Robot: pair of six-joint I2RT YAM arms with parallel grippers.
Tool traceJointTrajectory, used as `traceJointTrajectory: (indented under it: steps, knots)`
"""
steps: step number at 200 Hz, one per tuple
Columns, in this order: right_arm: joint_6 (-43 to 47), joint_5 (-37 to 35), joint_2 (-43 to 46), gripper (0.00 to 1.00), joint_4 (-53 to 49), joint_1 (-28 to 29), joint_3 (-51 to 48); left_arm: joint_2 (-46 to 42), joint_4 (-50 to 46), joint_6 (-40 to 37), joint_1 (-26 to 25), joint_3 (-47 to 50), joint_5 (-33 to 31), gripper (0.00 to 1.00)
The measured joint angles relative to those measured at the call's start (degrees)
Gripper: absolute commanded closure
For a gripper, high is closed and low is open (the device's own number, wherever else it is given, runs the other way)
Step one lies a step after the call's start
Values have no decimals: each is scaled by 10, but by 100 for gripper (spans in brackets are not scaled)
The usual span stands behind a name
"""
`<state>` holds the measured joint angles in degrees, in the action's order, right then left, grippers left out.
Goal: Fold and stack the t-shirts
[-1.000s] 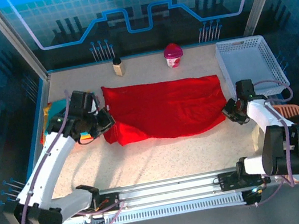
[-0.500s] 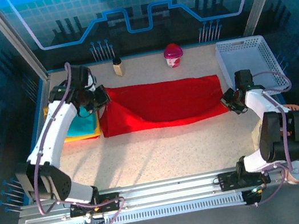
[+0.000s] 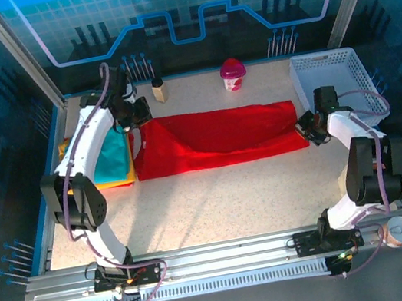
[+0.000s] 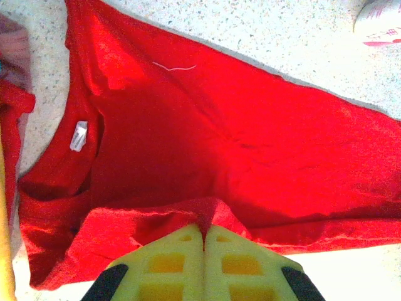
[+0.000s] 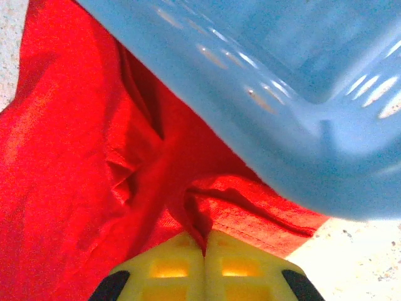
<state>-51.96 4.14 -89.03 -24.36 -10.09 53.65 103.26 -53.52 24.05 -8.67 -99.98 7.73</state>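
At the near edge of the table (image 3: 219,209) the two arm bases are seen, and the near half of the surface is crossed only by the arms. Beyond it, the red t-shirt (image 3: 218,138) is spread as a long flat band running from left to right across the middle of the table, with one layer doubled over itself.

The right gripper (image 3: 306,130) is set at the shirt's right end. In the right wrist view, the right gripper's (image 5: 205,235) jaws are pressed together and a ridge of the red cloth (image 5: 75,157) is pinched between them. The wall of the white basket (image 5: 282,94) is seen just above the bunched cloth.

By the left edge, a folded teal t-shirt (image 3: 114,156) is laid on a folded yellow t-shirt (image 3: 104,185), just beside the red shirt's left end.

Farther back, the left gripper (image 3: 137,117) is held at the red shirt's far left corner. In the left wrist view, the left gripper (image 4: 203,229) is likewise clamped shut on a fold of the red fabric (image 4: 219,144), and a white label (image 4: 78,135) is seen inside the collar.

The basket (image 3: 328,55) is placed at the far right corner. A small brown bottle (image 3: 160,90) and a pink container (image 3: 233,73) are stood along the far edge.
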Motion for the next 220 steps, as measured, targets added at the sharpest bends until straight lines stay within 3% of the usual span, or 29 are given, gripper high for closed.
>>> traceJointTrajectory:
  steps: [30, 93, 98, 118, 138, 155, 171, 194, 220]
  knots:
    - [-4, 0, -2, 100, 0, 0, 0, 19, 1, -1, 0, -19, 0, 100]
    - [-6, 0, -2, 86, 1, 0, 0, 101, 3, -1, 3, -66, -6, 100]
    - [-7, 0, -2, 84, 1, 0, 0, 112, 4, -1, 3, -72, -7, 100]
    - [-7, 6, -2, 62, 5, 0, 0, 154, 4, -3, 5, -100, -14, 84]
    - [-6, 14, -2, 35, 10, 1, 0, 188, 3, -6, 11, -131, -19, 62]
    - [2, 25, 0, 23, 15, 2, -1, 195, 1, 0, 19, -135, -20, 53]
    - [7, 37, 8, 14, 19, 5, -2, 178, 15, -1, 23, -106, -19, 50]
    - [17, 47, 31, 2, 22, 18, -6, 106, 43, 8, 18, 8, -11, 49]
    - [35, 52, 61, 0, 21, 49, -9, 4, 81, 37, -3, 153, 10, 51]
